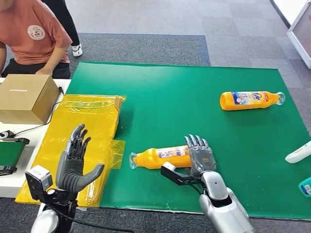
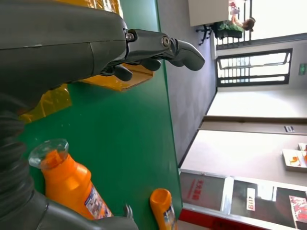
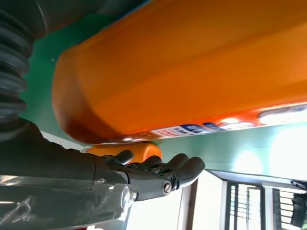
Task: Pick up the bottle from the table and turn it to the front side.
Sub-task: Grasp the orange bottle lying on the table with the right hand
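Right robot hand (image 1: 199,154) rests against bottle (image 1: 161,158).

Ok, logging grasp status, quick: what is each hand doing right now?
Left hand: open, raised, holds nothing.
Right hand: open, fingers spread at the base end of the near orange bottle, not gripping it.

A mat (image 1: 220,145) covers the table, and on its near part a bottle (image 1: 161,158) lies on its side, cap to the left. The right hand (image 1: 199,154) rests at the bottle's base end, touching it. A second bottle (image 1: 251,100) lies farther back to the right, cap to the right. Plastic sheet (image 1: 84,141) overlaps the mat's left edge, with the left hand (image 1: 75,162) raised above it. A box (image 1: 25,97) sits left of the sheet, a person (image 1: 35,34) behind it
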Available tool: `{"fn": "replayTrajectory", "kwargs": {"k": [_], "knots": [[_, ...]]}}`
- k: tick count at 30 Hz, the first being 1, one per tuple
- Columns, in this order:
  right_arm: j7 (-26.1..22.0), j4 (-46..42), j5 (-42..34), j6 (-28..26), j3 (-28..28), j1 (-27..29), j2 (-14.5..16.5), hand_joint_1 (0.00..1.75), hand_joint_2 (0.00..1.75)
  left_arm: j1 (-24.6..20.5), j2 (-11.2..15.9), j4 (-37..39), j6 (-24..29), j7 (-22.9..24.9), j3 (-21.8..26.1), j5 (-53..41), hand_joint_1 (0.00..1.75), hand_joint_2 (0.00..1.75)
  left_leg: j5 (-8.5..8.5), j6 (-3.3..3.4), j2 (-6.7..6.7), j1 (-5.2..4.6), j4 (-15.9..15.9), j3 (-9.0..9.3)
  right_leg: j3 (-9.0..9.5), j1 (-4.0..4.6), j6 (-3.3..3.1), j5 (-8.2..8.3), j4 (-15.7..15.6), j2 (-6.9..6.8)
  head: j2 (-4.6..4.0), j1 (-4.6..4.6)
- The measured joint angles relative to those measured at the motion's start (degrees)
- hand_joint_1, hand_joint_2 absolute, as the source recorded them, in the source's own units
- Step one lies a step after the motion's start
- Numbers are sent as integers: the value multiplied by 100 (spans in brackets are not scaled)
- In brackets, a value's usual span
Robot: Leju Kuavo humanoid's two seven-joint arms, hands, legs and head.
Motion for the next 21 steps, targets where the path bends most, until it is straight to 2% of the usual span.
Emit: {"fn": "replayTrajectory", "kwargs": {"k": [1, 3, 5, 10, 14, 17, 21], "knots": [[-18, 150, 25, 42, 38, -111, 30, 20, 175, -10, 1, 1, -14, -1, -17, 14, 0, 175, 1, -1, 0, 1, 0, 1, 1, 0, -1, 0, 0, 0, 0, 0], [-79, 436, 60, 193, 123, -336, 86, 107, 175, -31, 2, 1, -52, -4, -58, 37, 0, 175, 1, -1, 0, 1, 0, 6, 4, 1, -2, 1, 0, 1, 0, 0], [-168, 685, 67, 391, 216, -537, 131, 175, 175, -47, 2, 1, -86, -11, -98, 40, 0, 175, 1, -1, 0, 2, 0, 15, 11, 2, -2, 2, 0, 1, -1, 0], [-447, 1021, -211, 582, 350, -807, 174, 175, 175, -55, 15, 0, -108, -17, -133, 45, 0, 175, 1, -1, 0, 2, 0, 26, 20, 2, -2, 1, -1, 0, 0, 0], [-858, 899, -1098, 651, 347, -778, 173, 175, 175, -54, 23, 1, -145, -19, -130, 86, 0, 175, 1, -1, 0, 2, 0, 31, 23, 1, -4, 4, -1, 2, 0, 1], [-1372, 551, -2435, 1019, 277, -612, 171, 175, 175, -52, 30, 1, -162, -38, -127, 125, 0, 175, 1, -1, 0, 2, 0, 31, 23, 1, -4, 4, -1, 1, -1, 0], [-2018, -110, -4842, 1753, -67, -188, 172, 175, 175, -36, 54, 4, -132, -141, -125, 214, 0, 175, 1, -1, -3, 1, 0, 21, 21, 1, -3, 4, 0, -2, -1, -1]]}}
